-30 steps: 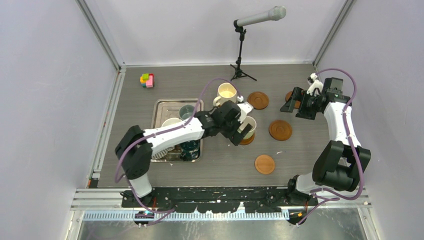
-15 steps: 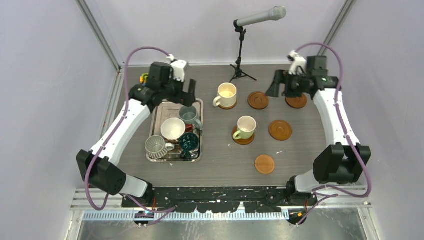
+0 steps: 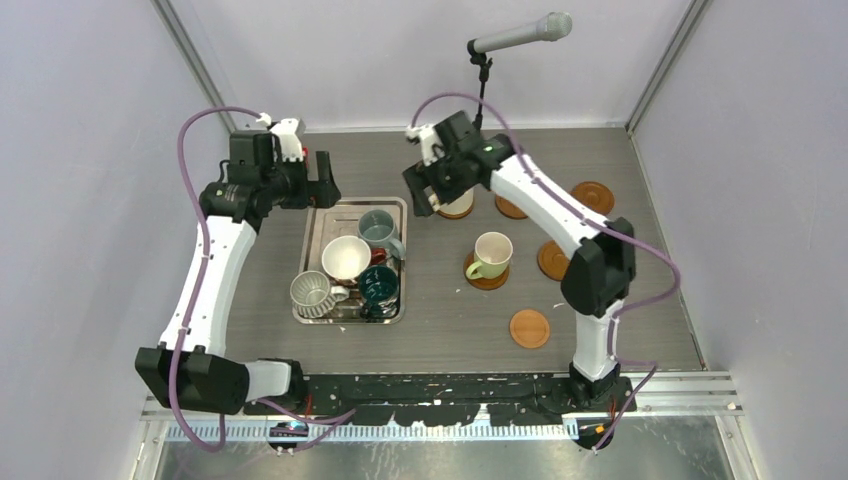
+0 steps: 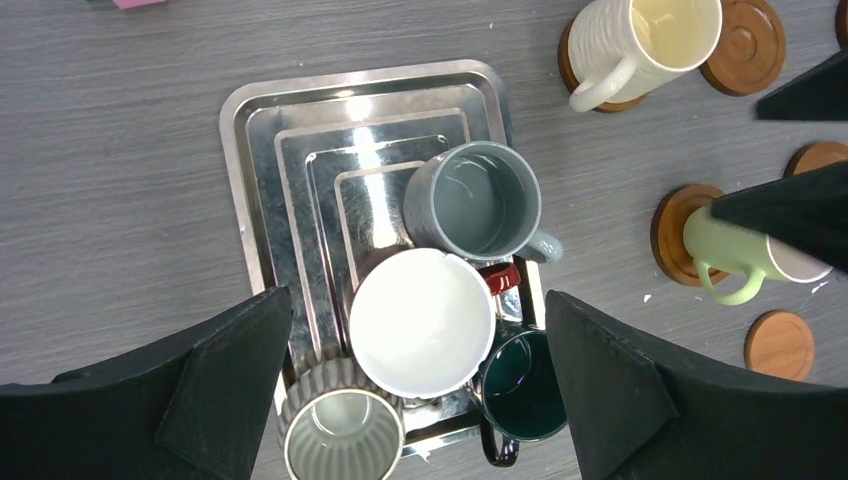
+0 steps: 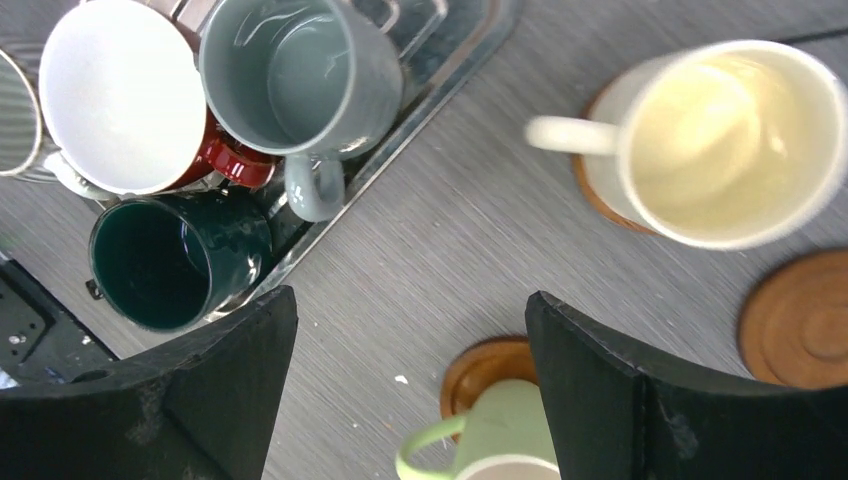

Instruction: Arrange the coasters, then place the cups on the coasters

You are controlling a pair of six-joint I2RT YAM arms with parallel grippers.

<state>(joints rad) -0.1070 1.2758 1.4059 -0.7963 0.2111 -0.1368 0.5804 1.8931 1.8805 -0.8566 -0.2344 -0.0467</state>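
Four cups crowd the steel tray (image 3: 316, 215): grey-blue (image 3: 375, 228), white-inside red-brown (image 3: 346, 258), ribbed silver-grey (image 3: 310, 293) and dark teal (image 3: 378, 283). The pale green cup (image 3: 492, 253) stands on a coaster (image 3: 480, 280). The cream cup (image 5: 735, 145) stands on another coaster (image 5: 598, 198), mostly under my right arm in the top view. Bare coasters lie at the back right (image 3: 592, 197), by the cream cup (image 3: 512, 208), to the right of the green cup (image 3: 553, 262) and in front (image 3: 529, 328). My left gripper (image 4: 418, 295) hangs open high over the tray. My right gripper (image 5: 410, 295) is open above bare table between the tray and the green cup.
A microphone stand (image 3: 480, 100) rises at the back centre, just behind my right arm. A pink toy block (image 4: 140, 3) shows at the top edge of the left wrist view. The enclosure walls close in on both sides.
My left arm drew away from the green cup, back and up to the tray's far left corner. My right arm swung from the far right across to the cream cup.
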